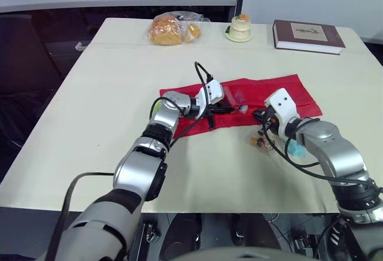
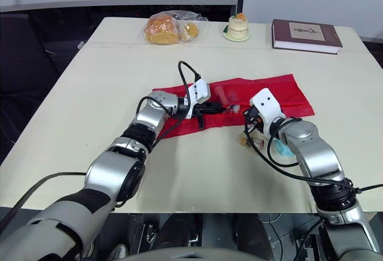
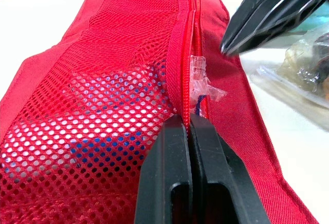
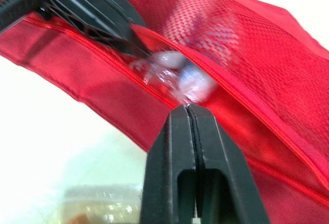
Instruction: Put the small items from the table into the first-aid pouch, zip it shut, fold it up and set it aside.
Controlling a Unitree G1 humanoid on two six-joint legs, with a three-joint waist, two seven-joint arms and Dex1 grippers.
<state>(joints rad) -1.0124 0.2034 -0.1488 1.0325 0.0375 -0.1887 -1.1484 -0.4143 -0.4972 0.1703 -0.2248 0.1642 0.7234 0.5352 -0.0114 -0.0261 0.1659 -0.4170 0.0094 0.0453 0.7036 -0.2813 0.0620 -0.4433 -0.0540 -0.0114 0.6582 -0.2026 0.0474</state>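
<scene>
The red first-aid pouch lies opened out mid-table, mesh side up. My left gripper is shut on the zipper edge of the mesh pocket and holds it up. A clear-wrapped small item sticks out of the pocket's mouth. Just in front of that item is my right gripper, shut with nothing between its fingers. A clear packet with brownish contents lies on the table below the right gripper. A teal item sits beside it, partly hidden by the right arm.
Along the far table edge are a bag of bread, a small cake on a plate and a dark red book. Bare tabletop spreads to the left of the pouch.
</scene>
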